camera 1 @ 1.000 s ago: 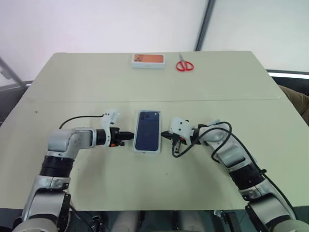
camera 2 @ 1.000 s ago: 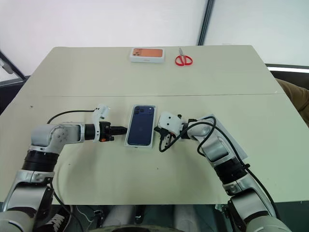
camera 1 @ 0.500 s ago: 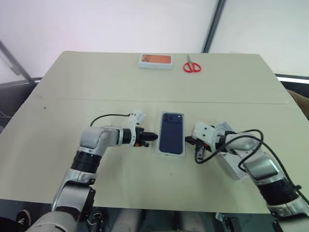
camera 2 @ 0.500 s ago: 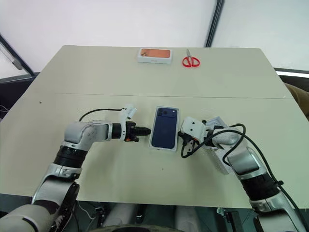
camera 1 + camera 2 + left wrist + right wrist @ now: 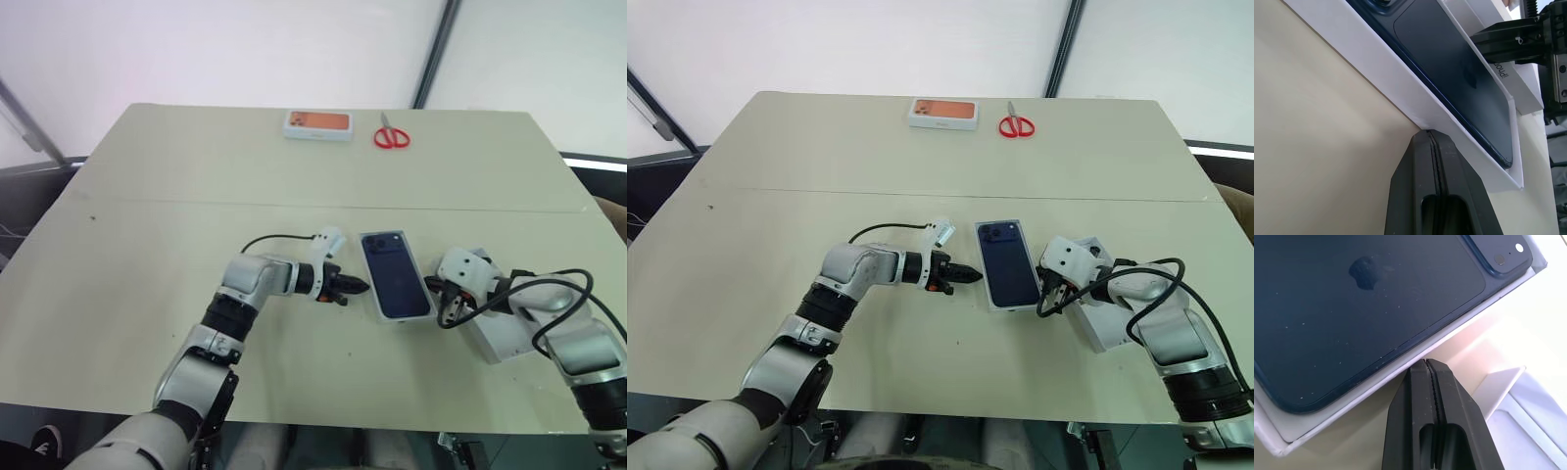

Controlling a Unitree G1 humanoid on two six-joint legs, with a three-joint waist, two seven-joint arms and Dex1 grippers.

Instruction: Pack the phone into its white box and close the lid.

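The dark navy phone [image 5: 396,281] lies back-up in the shallow white box [image 5: 383,308], slightly turned, near the table's front middle. My left gripper [image 5: 361,288] is shut, and its tip presses against the box's left wall [image 5: 1400,93]. On the opposite side my right gripper [image 5: 437,293] is shut too, with its tip at the box's right rim [image 5: 1366,382]. The phone [image 5: 1361,298] shows its logo and camera cluster. Just right of the box the pale lid [image 5: 500,336] lies partly under my right forearm.
An orange-topped white box [image 5: 317,123] and red scissors [image 5: 395,135] lie at the table's far edge. A seam [image 5: 196,203] crosses the table. The table's front edge [image 5: 294,421] runs well below the box.
Both shut grippers have slid rightward together with the box and phone between them. The box has turned a little and now sits beside the lid.
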